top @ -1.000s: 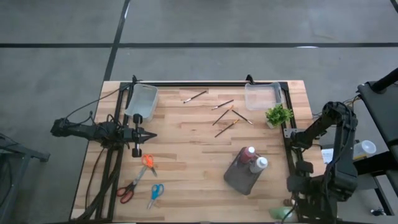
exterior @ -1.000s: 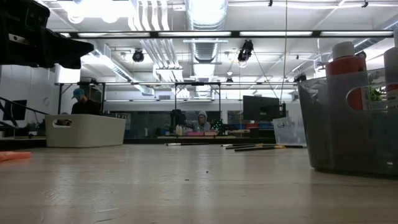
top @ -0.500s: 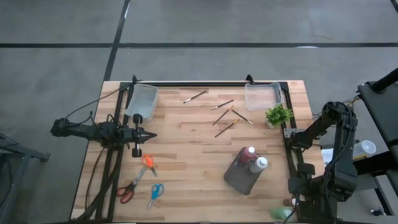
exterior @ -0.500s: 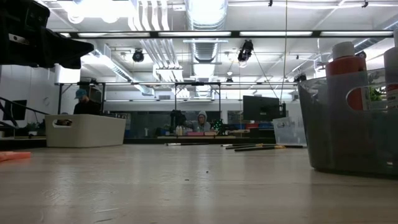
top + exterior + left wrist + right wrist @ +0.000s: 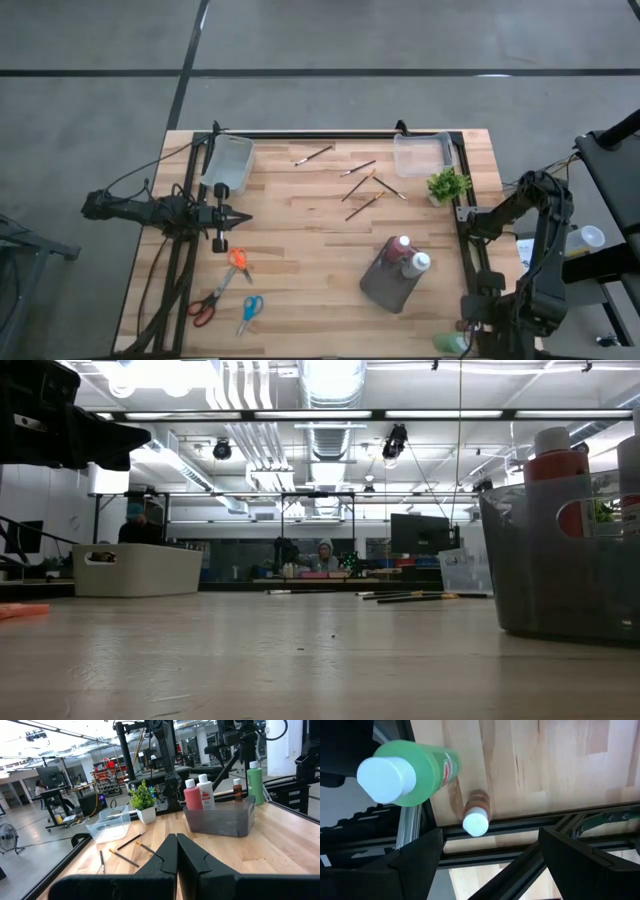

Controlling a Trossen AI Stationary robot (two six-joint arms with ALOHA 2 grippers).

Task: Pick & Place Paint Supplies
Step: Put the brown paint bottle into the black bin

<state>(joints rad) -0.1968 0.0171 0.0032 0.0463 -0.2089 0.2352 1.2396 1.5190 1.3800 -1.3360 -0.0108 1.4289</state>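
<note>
A red bottle [image 5: 402, 246] and a white bottle [image 5: 420, 263] stand in a grey bin [image 5: 388, 282]. A green bottle [image 5: 412, 770] and a small dark red bottle [image 5: 476, 815], both white-capped, stand upright on the table's near right corner. My right gripper [image 5: 485, 865] hangs open above them, pointing down, its fingers apart from both. Several thin paintbrushes [image 5: 362, 188] lie flat at the far middle. My left gripper [image 5: 243, 217] waits shut and level at the table's left, holding nothing.
An off-white bin and a clear bin stand at the far left [image 5: 228, 165] and far right [image 5: 422, 152]. A potted plant [image 5: 447, 185] is beside the right one. Orange [image 5: 238, 262], red [image 5: 205, 308] and blue [image 5: 250, 308] scissors lie near left. A black rail [image 5: 520, 827] edges the table below my right gripper.
My right arm has sunk a little toward the table's near right corner, over the green and dark red bottles, and has tipped slightly. Its fingers have stayed open.
</note>
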